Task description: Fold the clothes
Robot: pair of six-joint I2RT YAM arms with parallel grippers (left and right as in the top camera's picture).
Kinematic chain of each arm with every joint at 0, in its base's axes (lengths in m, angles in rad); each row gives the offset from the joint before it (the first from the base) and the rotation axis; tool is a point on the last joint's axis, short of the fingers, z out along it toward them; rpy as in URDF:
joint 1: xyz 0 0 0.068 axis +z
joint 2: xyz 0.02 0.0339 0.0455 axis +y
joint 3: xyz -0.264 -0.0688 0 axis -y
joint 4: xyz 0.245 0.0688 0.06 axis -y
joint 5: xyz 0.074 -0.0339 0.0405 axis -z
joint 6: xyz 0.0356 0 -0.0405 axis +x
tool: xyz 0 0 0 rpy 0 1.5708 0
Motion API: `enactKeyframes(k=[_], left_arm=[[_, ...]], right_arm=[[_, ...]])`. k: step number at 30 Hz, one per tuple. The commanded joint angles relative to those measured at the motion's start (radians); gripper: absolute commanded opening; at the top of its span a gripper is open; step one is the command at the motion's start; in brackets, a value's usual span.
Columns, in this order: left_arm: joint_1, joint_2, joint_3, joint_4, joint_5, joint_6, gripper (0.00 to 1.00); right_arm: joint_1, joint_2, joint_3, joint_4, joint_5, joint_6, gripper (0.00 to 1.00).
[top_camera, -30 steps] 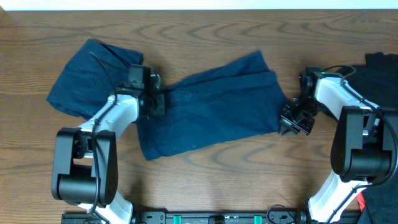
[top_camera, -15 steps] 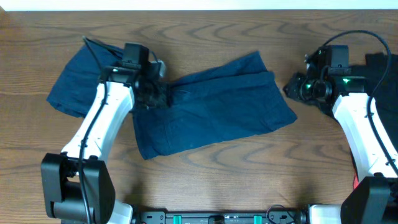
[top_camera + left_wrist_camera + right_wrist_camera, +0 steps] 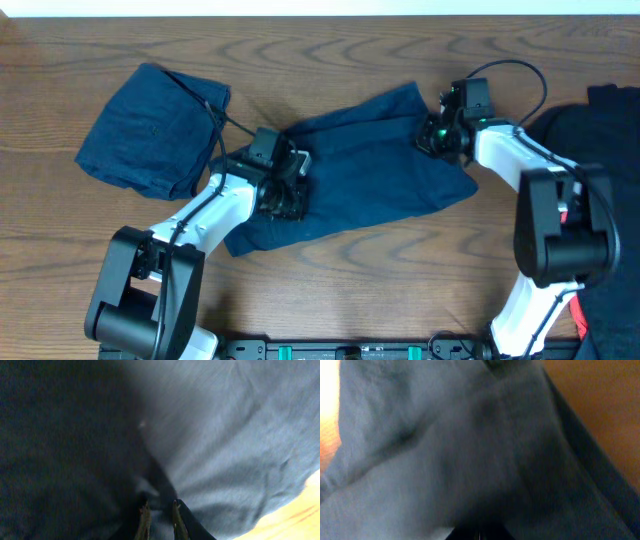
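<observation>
Now, folded shorts [image 3: 140, 130]: lie at the far left of the table [image 3: 400, 290], apart from both arms.
Left gripper [image 3: 159, 520]: down on the left part of the spread pair, jaws nearly together with a small ridge of cloth pinched between them.
Shorts [image 3: 370, 175]: spread mid-table, slanting up to the right, rumpled, already folded once lengthwise.
Right gripper [image 3: 437, 135]: at the upper right corner of the shorts, jaws closed tight; I cannot tell whether any cloth is caught.
Dark pile [image 3: 610, 125]: at the right edge, untouched.
Risk, left: the pinch looks shallow, so a lift may take only the top layer or slip off.
Risk, right: if that side holds nothing, one-sided pulling would likely drag and twist the shorts, spoiling the fold.
</observation>
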Motion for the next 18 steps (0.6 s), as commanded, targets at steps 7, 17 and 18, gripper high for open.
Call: enactKeyframes(k=[7, 17, 18], left_arm=[[0.001, 0.006, -0.072, -0.011, -0.074, -0.002, 0.19], [0.002, -0.001, -0.061, -0.02, -0.066, -0.026, 0.32], [0.002, -0.005, -0.053, -0.026, -0.066, -0.033, 0.34]], right_arm=[[-0.004, 0.107, 0.004, 0.808, -0.007, 0.31, 0.01], [-0.121, 0.086, 0.005, 0.601, -0.312, 0.14, 0.01], [-0.13, 0.082, 0.005, 0.533, -0.311, 0.107, 0.02]])
